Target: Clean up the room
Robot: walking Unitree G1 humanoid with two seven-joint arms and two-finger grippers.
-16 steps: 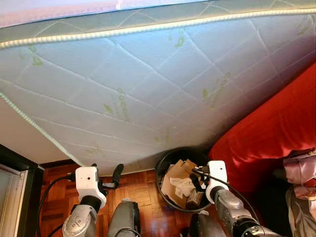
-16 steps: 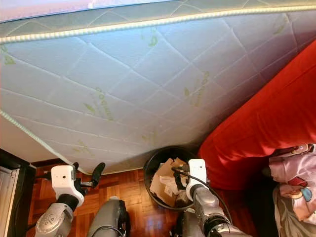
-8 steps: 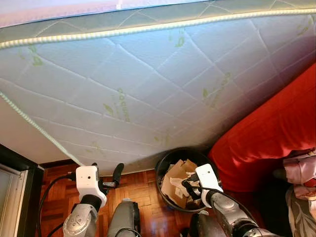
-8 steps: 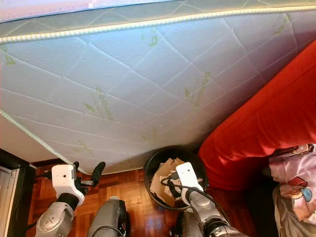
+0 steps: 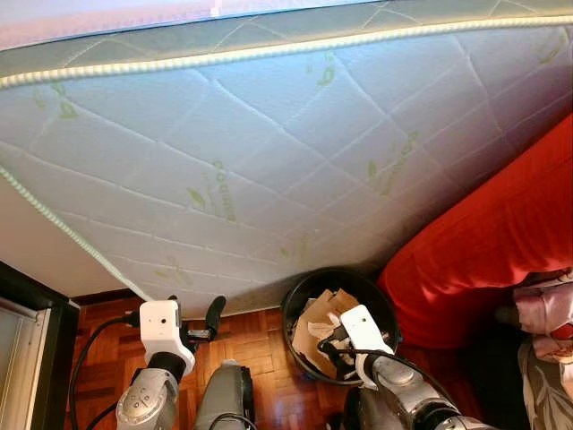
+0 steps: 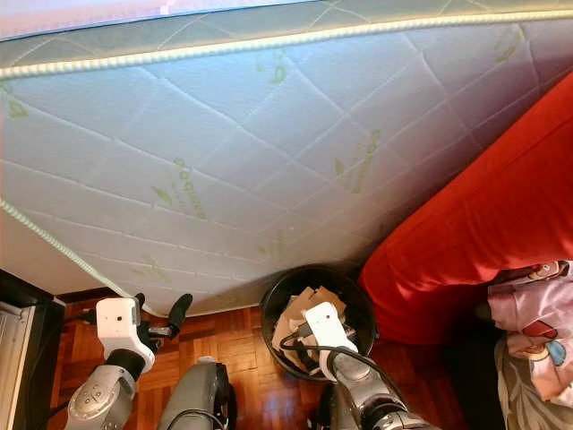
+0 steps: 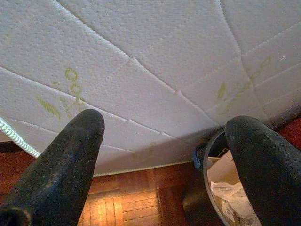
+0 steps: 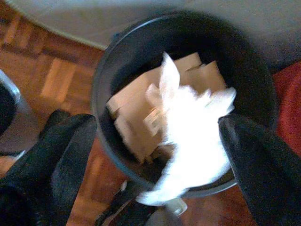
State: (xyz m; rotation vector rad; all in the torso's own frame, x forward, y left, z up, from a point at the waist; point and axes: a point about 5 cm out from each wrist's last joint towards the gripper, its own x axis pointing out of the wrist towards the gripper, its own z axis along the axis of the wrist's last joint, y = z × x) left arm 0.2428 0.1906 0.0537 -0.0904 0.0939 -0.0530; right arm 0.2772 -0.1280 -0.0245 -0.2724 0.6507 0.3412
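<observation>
Leftmost, the left gripper (image 5: 192,315) hovers over glossy parquet floor (image 5: 260,345), its rounded black fingers (image 7: 61,165) spread wide toward the quilted white mattress (image 5: 269,152) with green leaf prints. Beside it, a round black bin (image 5: 300,300) holds brown cardboard (image 8: 136,106) and crumpled white paper (image 8: 193,122). Above the bin's rim, the right gripper (image 8: 155,160) hangs, fingers apart. Red fabric (image 5: 492,242) drapes rightward.
</observation>
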